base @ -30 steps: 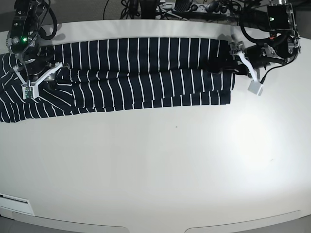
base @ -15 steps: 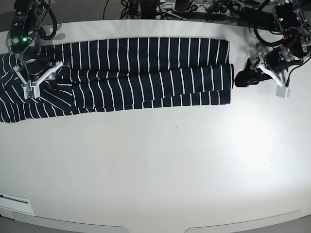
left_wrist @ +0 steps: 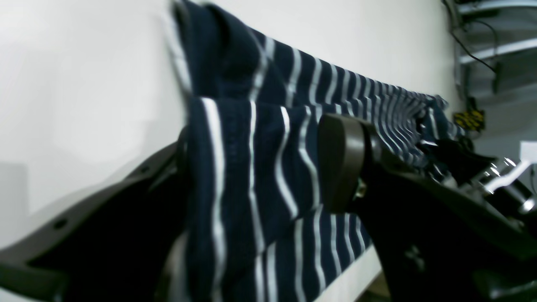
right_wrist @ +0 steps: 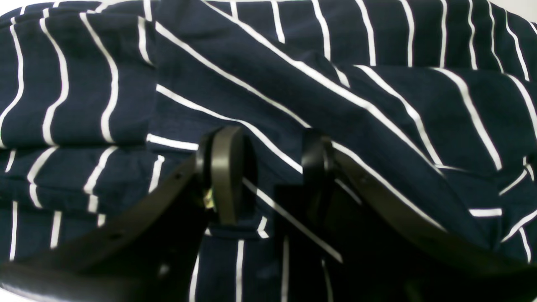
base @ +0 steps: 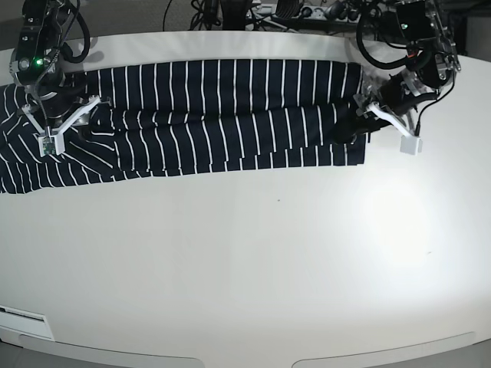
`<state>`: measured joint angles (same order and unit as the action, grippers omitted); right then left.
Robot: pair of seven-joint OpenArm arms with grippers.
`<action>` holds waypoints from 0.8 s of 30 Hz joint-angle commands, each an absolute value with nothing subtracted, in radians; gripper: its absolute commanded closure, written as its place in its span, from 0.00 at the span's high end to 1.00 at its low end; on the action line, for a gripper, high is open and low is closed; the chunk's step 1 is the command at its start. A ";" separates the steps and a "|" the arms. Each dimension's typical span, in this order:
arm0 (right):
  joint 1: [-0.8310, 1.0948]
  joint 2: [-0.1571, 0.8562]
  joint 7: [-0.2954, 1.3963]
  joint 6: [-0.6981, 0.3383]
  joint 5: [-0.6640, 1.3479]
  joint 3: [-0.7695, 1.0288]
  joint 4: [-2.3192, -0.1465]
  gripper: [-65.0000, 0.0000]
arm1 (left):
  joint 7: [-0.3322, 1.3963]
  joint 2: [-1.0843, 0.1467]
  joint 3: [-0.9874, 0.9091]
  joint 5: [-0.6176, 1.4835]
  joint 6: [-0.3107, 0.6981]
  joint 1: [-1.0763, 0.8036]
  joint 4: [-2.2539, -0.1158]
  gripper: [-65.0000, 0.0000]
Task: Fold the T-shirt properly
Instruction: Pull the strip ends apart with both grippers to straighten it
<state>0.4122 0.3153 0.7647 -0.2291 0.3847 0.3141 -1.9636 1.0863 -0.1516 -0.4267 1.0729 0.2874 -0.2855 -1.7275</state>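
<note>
T-shirt (base: 222, 115) edge between open left gripper (left_wrist: 268, 167) jaws

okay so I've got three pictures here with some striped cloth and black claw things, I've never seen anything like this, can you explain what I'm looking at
This is a robot with two arms, working at a white table. One picture looks down on the whole table; the other two come from small cameras on the robot's wrists, which is why the black fingers fill the foreground.

On the table lies the T-shirt, dark navy with thin white stripes, already folded into a long band.

The right gripper sits over the shirt's bunched end at the overview's left, fingers apart, with cloth between them. The left gripper is at the other end, fingers wide on either side of the folded edge. Neither has visibly lifted the cloth.
</note>
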 commanded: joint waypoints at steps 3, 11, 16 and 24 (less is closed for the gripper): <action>0.404 0.327 0.745 -0.229 0.387 0.321 -1.982 0.40 | 1.126 -0.143 -0.367 1.039 0.277 -0.300 -1.731 0.59; 0.404 0.330 0.745 -0.229 0.388 0.321 -1.982 0.40 | 1.117 -0.136 -0.344 1.035 0.299 -0.299 -1.731 0.32; 0.401 0.330 0.736 -0.282 0.388 0.321 -1.982 0.40 | 1.095 -0.136 -0.353 0.995 0.299 -0.299 -1.731 0.00; 0.371 0.333 0.722 -0.460 0.543 0.321 -2.017 0.37 | 1.092 -0.189 -0.463 1.007 0.299 -0.299 -1.732 0.00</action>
<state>0.3817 0.3206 0.7563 -0.4660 0.5285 0.3172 -1.9900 1.0962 -0.1806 -0.4568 1.0122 0.3149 -0.2935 -1.7256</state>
